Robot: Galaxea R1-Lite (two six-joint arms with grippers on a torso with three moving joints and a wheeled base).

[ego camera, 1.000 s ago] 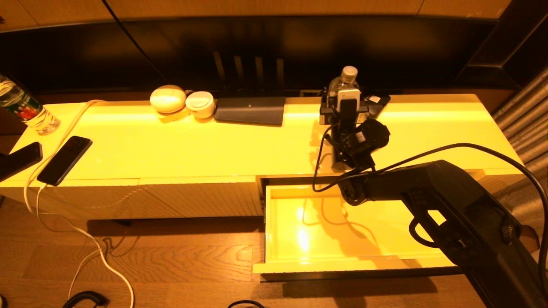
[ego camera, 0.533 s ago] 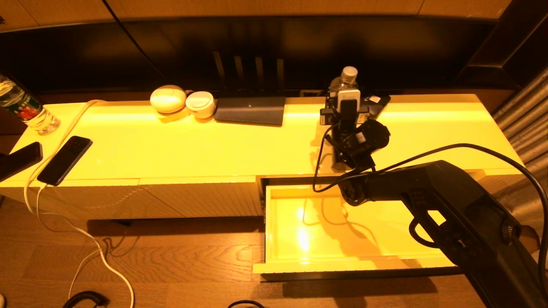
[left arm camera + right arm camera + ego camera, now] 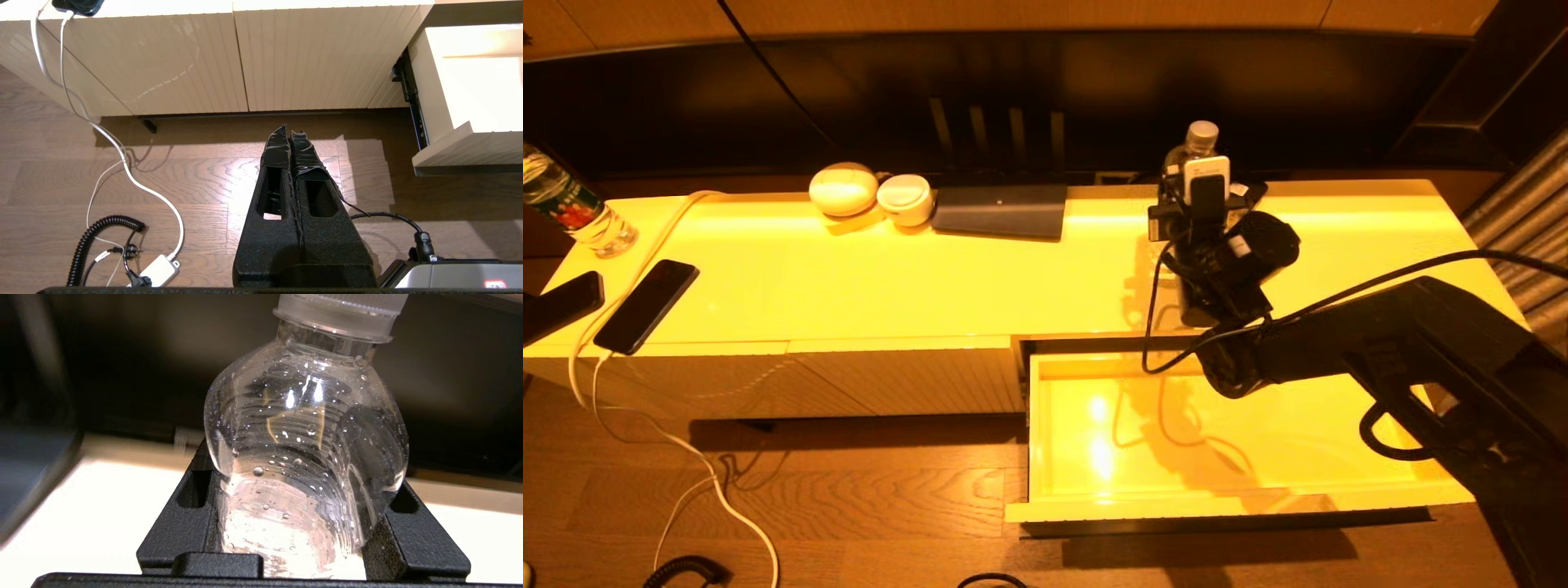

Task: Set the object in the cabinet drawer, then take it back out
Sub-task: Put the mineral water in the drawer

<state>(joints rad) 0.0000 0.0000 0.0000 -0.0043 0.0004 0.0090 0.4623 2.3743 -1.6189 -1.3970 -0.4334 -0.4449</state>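
Right gripper [image 3: 294, 522]: clamped on the bottle [image 3: 304, 457], fingers [image 3: 412, 535] against both sides of its lower body; upper right of centre in the head view, over the rear of the cabinet top [image 3: 890, 269].
Bottle: upright, white cap [image 3: 1202, 133] above the gripper, part full of water.
Drawer [image 3: 1217, 502]: pulled open at lower centre-right, pale glossy interior showing only shadows and glare.
Left gripper [image 3: 291, 141]: fingers pressed together, holding nothing, low over the wood floor [image 3: 196, 179] before the ribbed panels [image 3: 245, 61].
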